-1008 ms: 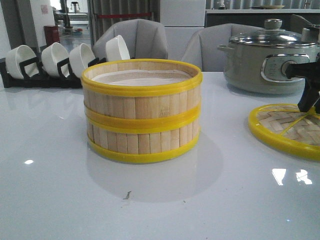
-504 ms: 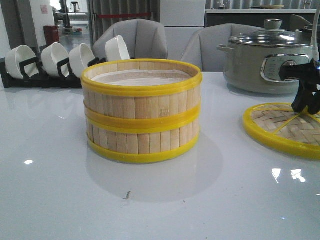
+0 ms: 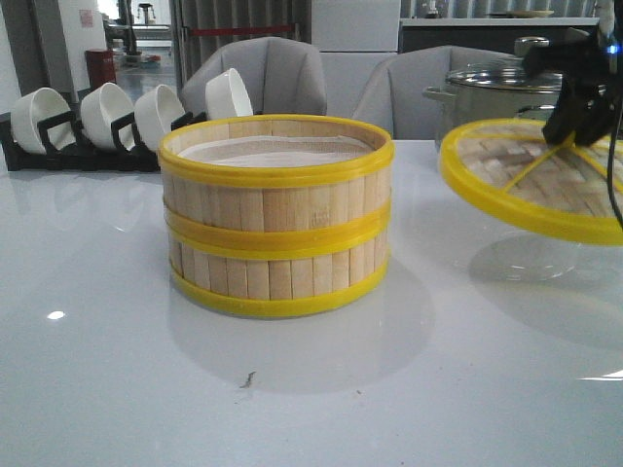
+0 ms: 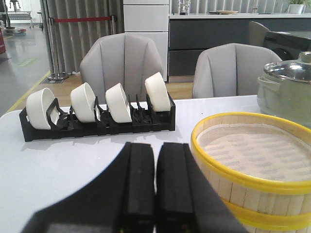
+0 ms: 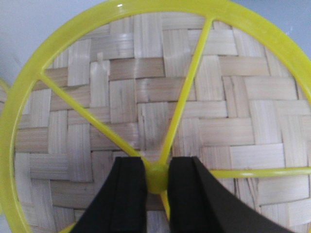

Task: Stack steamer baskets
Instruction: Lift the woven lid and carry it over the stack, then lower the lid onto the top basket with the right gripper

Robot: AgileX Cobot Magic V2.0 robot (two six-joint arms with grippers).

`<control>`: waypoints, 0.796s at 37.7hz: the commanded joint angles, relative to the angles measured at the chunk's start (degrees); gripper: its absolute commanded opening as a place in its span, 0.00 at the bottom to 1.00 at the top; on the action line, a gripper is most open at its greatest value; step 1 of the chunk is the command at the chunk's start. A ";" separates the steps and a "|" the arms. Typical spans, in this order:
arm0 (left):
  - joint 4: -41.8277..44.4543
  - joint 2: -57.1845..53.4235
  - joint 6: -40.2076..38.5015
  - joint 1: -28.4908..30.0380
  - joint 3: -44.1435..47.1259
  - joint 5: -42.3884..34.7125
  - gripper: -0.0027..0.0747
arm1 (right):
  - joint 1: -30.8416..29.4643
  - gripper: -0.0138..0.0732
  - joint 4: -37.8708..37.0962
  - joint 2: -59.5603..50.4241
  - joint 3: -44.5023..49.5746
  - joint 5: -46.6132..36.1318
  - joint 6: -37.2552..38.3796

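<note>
**Baskets stacked, lid held off the counter**

Counter (image 3: 117,389) white and glossy, small dark speck (image 3: 247,378) nearest the camera. Steamer baskets (image 3: 276,214) sit mid-counter, one on the other, walls flush, upright. Pale vertical slats, yellow rims top, middle and bottom, white liner inside the upper one. Nothing over the open top. To the right, lid (image 3: 531,180) hangs tilted above the counter, clear of the stack; woven bamboo, yellow rim and spokes. Right hand (image 5: 156,194) clamped on the lid's centre knob (image 5: 156,178), a finger on each side. Left hand (image 4: 155,194) pressed together, holding nothing, well back from the stack. Behind: black rack of white bowls (image 3: 107,122) far left, grey pot (image 3: 496,122) with glass lid far right, grey chairs (image 3: 282,73) beyond.
</note>
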 commanded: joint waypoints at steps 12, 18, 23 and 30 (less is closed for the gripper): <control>-0.07 0.32 0.15 0.08 -1.67 -5.30 0.16 | 12.14 0.22 3.37 -6.15 -18.42 8.67 -0.23; -0.07 0.32 0.15 0.08 -1.67 -5.30 0.16 | 20.50 0.22 3.37 -1.47 -25.71 11.48 -0.23; -0.07 0.32 0.15 0.08 -1.67 -5.30 0.16 | 26.30 0.22 3.37 3.62 -31.24 13.87 -0.23; -0.07 0.32 0.15 0.08 -1.67 -5.30 0.16 | 29.57 0.22 3.15 8.43 -35.36 15.67 -0.23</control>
